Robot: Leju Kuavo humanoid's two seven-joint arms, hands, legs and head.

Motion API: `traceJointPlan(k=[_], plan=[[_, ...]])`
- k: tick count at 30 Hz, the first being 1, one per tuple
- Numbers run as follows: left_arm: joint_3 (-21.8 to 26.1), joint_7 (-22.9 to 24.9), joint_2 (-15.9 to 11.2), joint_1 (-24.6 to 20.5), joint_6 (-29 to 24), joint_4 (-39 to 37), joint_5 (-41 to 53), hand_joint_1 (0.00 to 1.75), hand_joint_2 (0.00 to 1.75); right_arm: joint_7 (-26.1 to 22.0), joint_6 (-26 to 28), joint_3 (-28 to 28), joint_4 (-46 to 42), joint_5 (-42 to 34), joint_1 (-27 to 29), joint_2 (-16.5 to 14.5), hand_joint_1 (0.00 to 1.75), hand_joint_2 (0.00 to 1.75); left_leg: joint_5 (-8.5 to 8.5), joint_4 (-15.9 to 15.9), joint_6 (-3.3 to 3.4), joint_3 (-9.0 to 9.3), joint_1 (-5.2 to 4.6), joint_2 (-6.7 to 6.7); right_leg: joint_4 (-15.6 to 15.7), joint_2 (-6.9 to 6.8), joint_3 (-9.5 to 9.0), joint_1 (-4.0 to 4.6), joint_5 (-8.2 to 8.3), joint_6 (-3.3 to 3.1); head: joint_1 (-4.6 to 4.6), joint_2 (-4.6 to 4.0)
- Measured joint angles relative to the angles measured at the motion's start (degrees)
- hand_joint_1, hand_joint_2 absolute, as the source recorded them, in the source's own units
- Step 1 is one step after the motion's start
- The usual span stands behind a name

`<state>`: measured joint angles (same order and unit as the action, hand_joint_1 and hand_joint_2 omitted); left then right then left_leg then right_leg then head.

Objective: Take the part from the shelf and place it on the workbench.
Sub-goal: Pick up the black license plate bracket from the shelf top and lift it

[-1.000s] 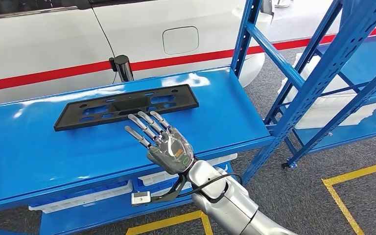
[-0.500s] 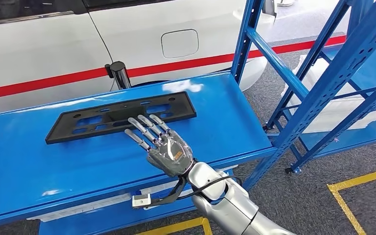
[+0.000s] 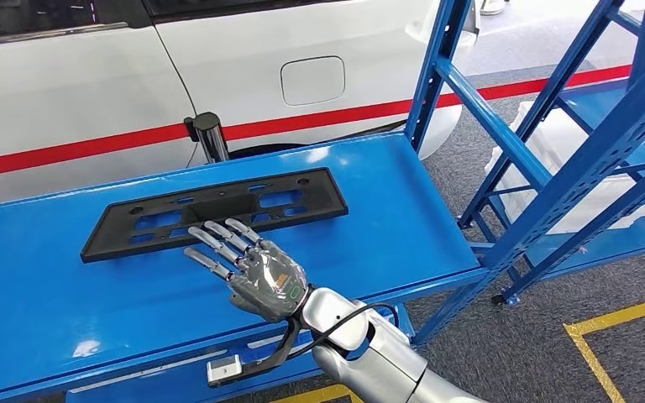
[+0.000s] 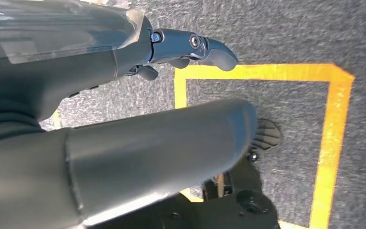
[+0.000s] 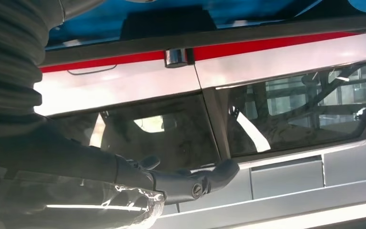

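Observation:
The part, a long flat black plastic plate with several cut-outs, lies on the blue shelf board, parallel to its front edge. My right hand hovers flat over the board just in front of the plate, fingers spread and holding nothing; its fingertips reach the plate's near edge. In the right wrist view the same hand shows its fingers stretched out. My left hand hangs over the grey floor, fingers extended, with nothing in it.
A white car with a red stripe stands right behind the shelf, with a black post at the board's far edge. Blue rack uprights and braces rise at the right. Yellow floor tape marks the grey floor.
The camera has shifted a little. My right hand has slid left along the plate's near edge and come back slightly, still spread. The plate has not moved.

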<state>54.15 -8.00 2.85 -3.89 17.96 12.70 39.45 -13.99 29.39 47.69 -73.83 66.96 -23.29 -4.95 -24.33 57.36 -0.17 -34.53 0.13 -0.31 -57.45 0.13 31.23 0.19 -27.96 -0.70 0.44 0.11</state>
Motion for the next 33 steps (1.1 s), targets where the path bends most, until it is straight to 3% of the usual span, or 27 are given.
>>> traceJointPlan(k=[7, 14, 19, 26, 33], plan=[[0.0, 0.3, 0.0, -0.2, -0.1, 0.0, 1.1, 0.00, 0.00, -1.0, -2.0, 2.0, 3.1, -2.3, -1.9, -1.6, 0.00, 1.75, -0.39, 0.0, 0.75, -0.03, -0.62, -0.11, 0.6, -0.08, -0.41, -0.17, -0.02, 0.67, 0.02, 0.00], [0.0, 0.5, 0.0, -0.2, -0.1, 0.0, 1.4, 0.00, 0.00, -0.6, -2.1, 3.1, 5.9, -1.8, -3.1, -3.0, 0.00, 1.75, -0.46, 0.1, 0.89, 0.00, -0.63, -0.13, 0.7, -0.09, -0.41, -0.43, -0.01, 1.02, 0.02, 0.00], [-0.3, 0.6, 0.0, -0.3, -0.1, 0.0, 2.7, 0.00, 0.00, 3.2, -1.4, 4.0, 11.5, 0.5, -5.7, -5.2, 0.00, 1.75, -0.45, 0.1, 0.88, 0.04, -0.49, -0.11, 0.7, -0.09, -0.41, -0.47, 0.00, 1.02, 0.02, 0.00], [-1.5, 1.3, 0.0, -1.2, -0.1, 0.0, 4.9, 0.00, 0.00, 11.0, 3.5, 3.8, 26.1, 4.3, -12.8, -9.2, 0.00, 1.75, -0.43, 0.1, 0.84, 0.09, -0.15, -0.10, 0.7, -0.09, -0.49, -0.36, 0.00, 1.01, 0.02, 0.00], [-2.1, 1.8, 0.0, -1.4, -0.1, 0.0, 5.6, 0.00, 0.00, 14.8, 4.2, 3.6, 34.7, 6.9, -16.3, -11.4, 0.00, 1.75, -0.45, 0.1, 0.81, 0.10, -0.10, -0.03, 0.7, -0.08, -0.49, -0.35, -0.01, 0.99, 0.01, 0.00]])
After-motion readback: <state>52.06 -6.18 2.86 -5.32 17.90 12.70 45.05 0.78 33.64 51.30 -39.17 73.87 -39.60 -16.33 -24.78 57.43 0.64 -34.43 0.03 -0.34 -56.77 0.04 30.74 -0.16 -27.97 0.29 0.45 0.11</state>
